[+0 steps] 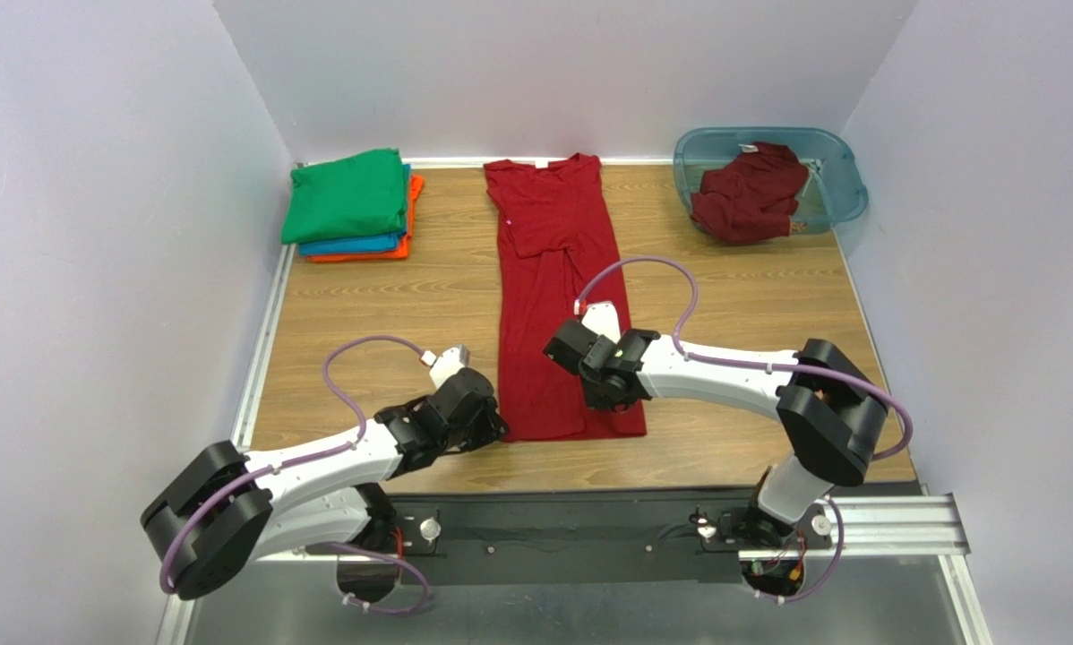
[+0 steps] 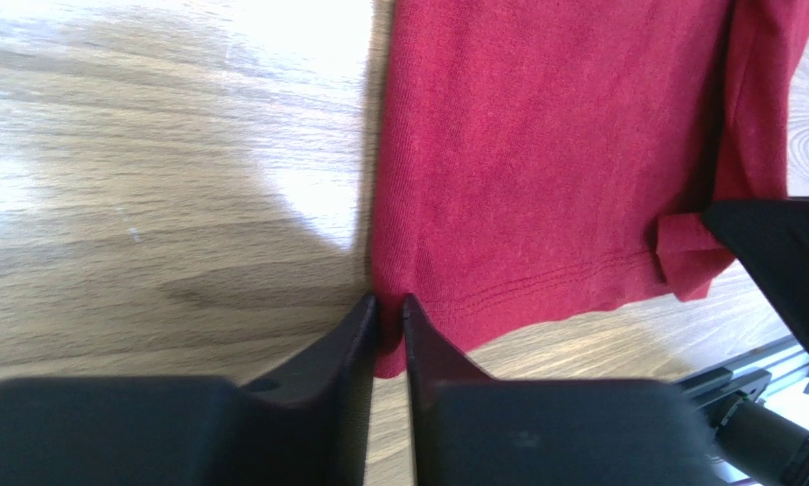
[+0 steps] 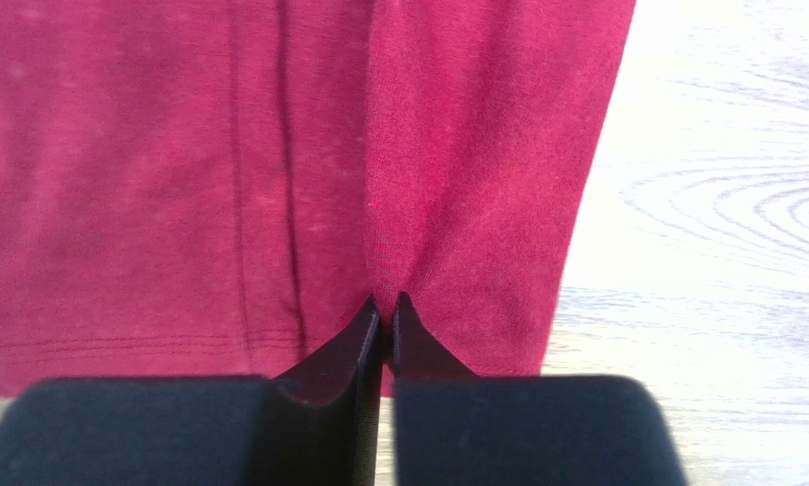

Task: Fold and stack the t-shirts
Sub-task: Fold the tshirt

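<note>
A dark red t-shirt [image 1: 556, 269] lies lengthwise in the table's middle, its sleeves folded in so it forms a long strip. My left gripper [image 1: 499, 427] is shut on the shirt's near left hem corner [image 2: 398, 339]. My right gripper [image 1: 596, 390] is shut on a pinch of the same shirt near its near right hem [image 3: 419, 253]. A second dark red t-shirt [image 1: 748, 192] lies crumpled in the teal tub [image 1: 838, 168]. Green [image 1: 346, 196], blue [image 1: 367, 246] and orange [image 1: 410, 202] t-shirts lie folded in a stack at the back left.
White walls close in the back and both sides. A metal rail [image 1: 717, 527] runs along the near table edge. Bare wood [image 1: 757, 309] lies to the right of the spread shirt and bare wood [image 1: 381, 303] to its left.
</note>
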Action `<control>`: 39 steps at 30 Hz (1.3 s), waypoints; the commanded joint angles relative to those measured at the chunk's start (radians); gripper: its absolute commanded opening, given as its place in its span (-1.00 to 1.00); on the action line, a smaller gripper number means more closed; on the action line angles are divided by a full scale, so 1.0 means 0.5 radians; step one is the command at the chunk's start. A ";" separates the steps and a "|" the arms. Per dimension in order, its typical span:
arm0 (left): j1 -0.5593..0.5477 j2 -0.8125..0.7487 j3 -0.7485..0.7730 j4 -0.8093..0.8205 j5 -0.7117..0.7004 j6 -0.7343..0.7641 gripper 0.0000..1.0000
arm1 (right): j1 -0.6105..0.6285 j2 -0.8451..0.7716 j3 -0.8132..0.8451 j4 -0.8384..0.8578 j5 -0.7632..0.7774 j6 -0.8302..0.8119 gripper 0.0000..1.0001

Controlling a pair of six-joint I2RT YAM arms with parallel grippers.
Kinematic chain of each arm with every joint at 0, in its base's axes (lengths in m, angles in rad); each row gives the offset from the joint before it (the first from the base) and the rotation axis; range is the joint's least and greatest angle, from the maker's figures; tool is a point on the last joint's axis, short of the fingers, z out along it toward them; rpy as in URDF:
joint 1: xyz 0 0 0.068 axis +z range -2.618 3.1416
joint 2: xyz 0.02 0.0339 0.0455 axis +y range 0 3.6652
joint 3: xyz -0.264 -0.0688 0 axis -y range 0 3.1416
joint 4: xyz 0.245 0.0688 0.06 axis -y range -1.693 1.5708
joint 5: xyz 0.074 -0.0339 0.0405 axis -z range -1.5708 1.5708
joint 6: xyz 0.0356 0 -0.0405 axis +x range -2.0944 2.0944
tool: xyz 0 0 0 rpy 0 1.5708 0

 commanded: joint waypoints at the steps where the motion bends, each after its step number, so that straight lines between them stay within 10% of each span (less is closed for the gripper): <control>1: 0.012 0.061 0.027 0.026 0.045 0.045 -0.66 | 0.027 -0.042 0.066 -0.035 -0.110 -0.046 -0.90; 17: 0.009 -0.043 0.028 -0.051 0.063 0.057 -1.00 | 0.027 0.127 0.192 -0.072 -0.285 -0.215 -0.75; 25: 0.012 -0.080 0.021 -0.085 0.042 0.057 -1.00 | 0.027 0.105 0.176 -0.011 -0.558 -0.325 0.97; 39: 0.015 -0.095 -0.003 -0.066 0.057 0.054 -1.00 | -0.028 -0.404 -0.103 -0.078 -0.408 -0.123 1.00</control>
